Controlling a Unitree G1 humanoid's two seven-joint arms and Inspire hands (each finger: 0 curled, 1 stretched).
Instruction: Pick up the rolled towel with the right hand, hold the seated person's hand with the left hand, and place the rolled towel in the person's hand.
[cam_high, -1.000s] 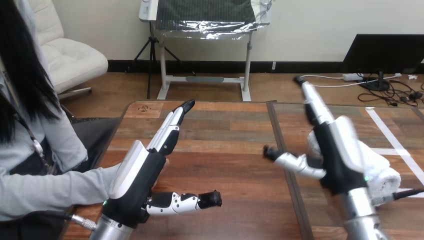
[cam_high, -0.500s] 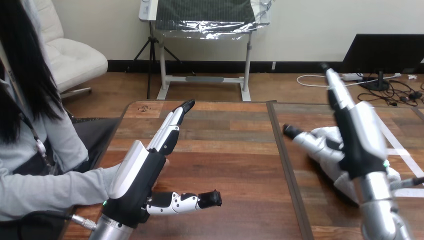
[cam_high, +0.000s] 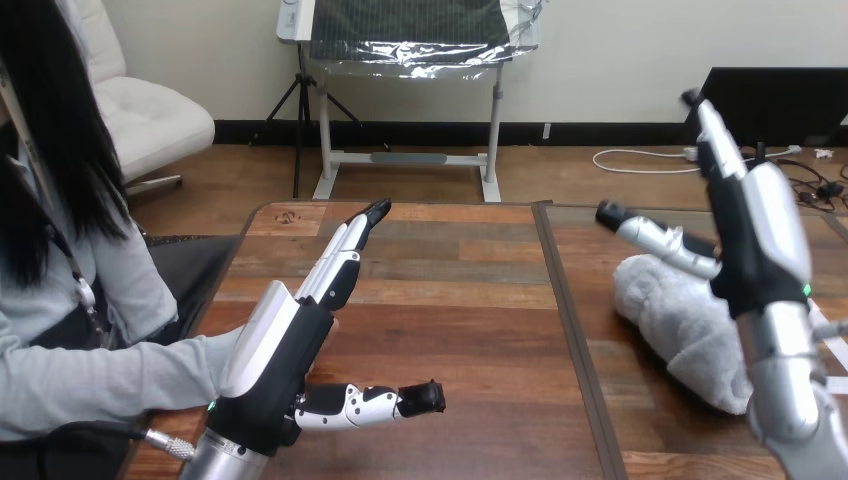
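Surface materials and finishes: table, towel, hands.
The wooden table (cam_high: 470, 320) is brown grain-patterned planking with a low satin sheen. The rolled towel (cam_high: 670, 315) is pale grey terry cloth, matt and nubby. The left hand (cam_high: 280, 350) and right hand (cam_high: 755, 235) carry glossy white plastic shells over matt black bodies. The right forearm (cam_high: 785, 380) looks like smooth silver metal. The person's sleeve (cam_high: 90, 385) is soft grey cloth.

robot lab, wooden table (cam_high: 460, 300), seated person (cam_high: 80, 370)
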